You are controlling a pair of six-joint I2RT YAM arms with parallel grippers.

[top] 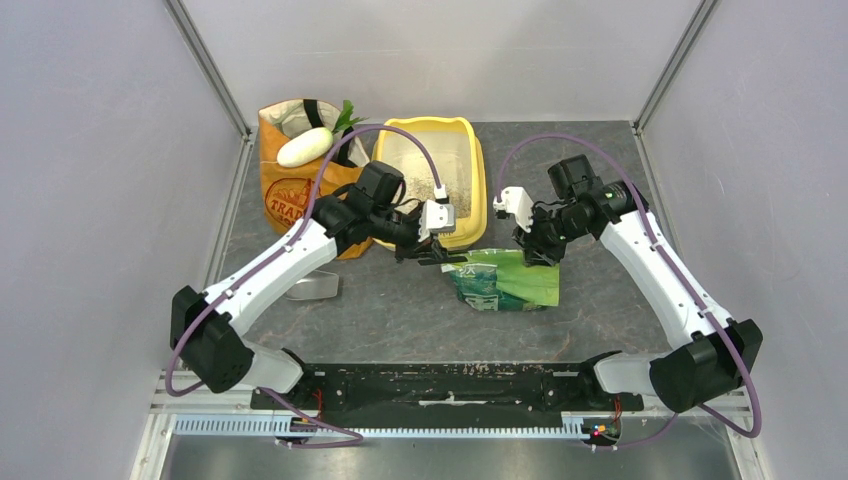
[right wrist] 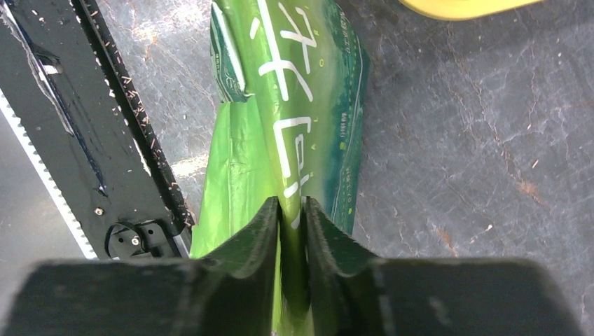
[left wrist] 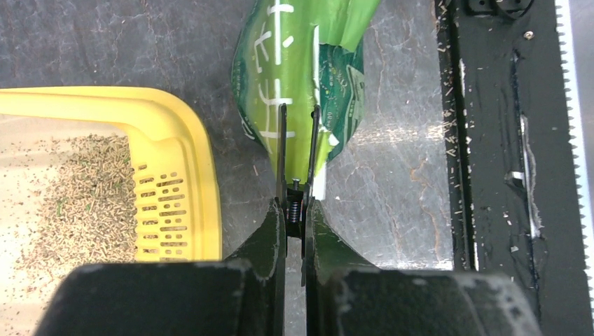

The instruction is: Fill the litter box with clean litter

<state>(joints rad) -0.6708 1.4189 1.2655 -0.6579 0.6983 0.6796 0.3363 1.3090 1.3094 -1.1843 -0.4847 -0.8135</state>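
The yellow litter box [top: 478,170] stands at the back centre, and a thin heap of grey-brown clean litter [top: 425,180] lies in its pale basin. In the left wrist view the box [left wrist: 182,140] shows its slotted strip beside the litter [left wrist: 91,203]. A green foil bag [top: 505,285] is held up in front of the box. My left gripper [top: 437,255] is shut on a black spring clip [left wrist: 296,154] that is open around the bag's left end [left wrist: 280,63]. My right gripper [top: 535,252] is shut on the bag's far right edge [right wrist: 308,91].
An orange paper grocery bag [top: 290,190] with a white vegetable [top: 303,147] stands left of the box. A clear plastic scoop [top: 315,288] lies on the table under my left arm. A black rail [top: 440,385] runs along the near edge.
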